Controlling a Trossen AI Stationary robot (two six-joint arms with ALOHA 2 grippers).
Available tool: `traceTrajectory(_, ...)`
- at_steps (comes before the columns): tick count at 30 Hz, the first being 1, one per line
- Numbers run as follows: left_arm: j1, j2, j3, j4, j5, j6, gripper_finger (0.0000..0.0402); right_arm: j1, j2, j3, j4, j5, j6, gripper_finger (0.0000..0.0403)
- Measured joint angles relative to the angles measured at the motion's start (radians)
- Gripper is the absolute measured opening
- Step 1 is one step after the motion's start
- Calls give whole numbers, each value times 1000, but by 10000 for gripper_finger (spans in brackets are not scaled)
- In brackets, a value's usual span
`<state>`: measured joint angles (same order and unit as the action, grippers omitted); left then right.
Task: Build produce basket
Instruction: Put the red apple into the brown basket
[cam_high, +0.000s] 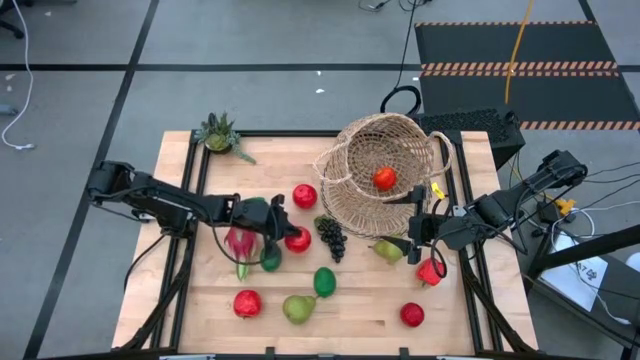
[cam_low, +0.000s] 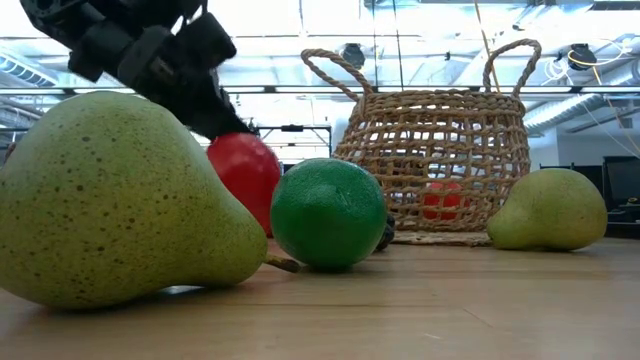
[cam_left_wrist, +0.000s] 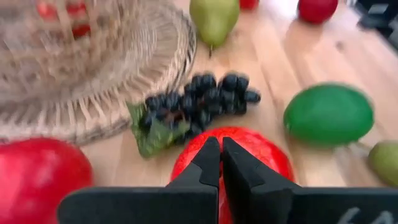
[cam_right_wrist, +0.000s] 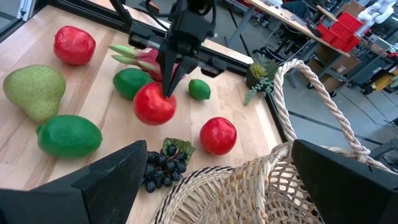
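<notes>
Left gripper (cam_right_wrist: 166, 87) hovers just over a red apple (cam_right_wrist: 153, 104) mid-table, fingers (cam_left_wrist: 208, 163) pinched together and grasping nothing, probably a missed pick. Right gripper (cam_high: 412, 236) waits wide open and empty beside the basket (cam_high: 385, 165), which holds one red fruit (cam_high: 384, 179).

The tan wicker basket (cam_high: 385, 172) stands upright, holding one red fruit (cam_high: 384, 179). Apples (cam_high: 304, 196), pears (cam_high: 297, 308), limes (cam_high: 324, 282) and grapes (cam_high: 331, 237) lie scattered beside it.

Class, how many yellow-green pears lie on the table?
2. One yellow-green pear near the table's front edge; the other beside the tan woven wicker basket. More may hide behind it.
</notes>
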<state>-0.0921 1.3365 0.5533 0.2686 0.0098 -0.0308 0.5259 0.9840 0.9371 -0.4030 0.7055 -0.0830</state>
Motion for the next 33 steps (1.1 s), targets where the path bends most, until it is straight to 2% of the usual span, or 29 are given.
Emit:
traceTrajectory(6, -20, -100, 17, -16, -22, 102, 1, 0, 0, 0, 7, 0, 0, 393)
traceTrajectory(13, -53, -183, 95, -112, -150, 331, 1, 0, 0, 0, 29, 0, 9, 393)
traceTrajectory(20, -91, -187, 172, -145, -213, 678, 0, 0, 0, 0, 33, 0, 47, 393)
traceTrajectory(30, -142, -183, 177, -136, -249, 1173, 0, 0, 0, 0, 32, -2, 108, 393)
traceTrajectory(33, -159, -179, 177, -116, -270, 1259, 1, 0, 0, 0, 32, -3, 119, 393)
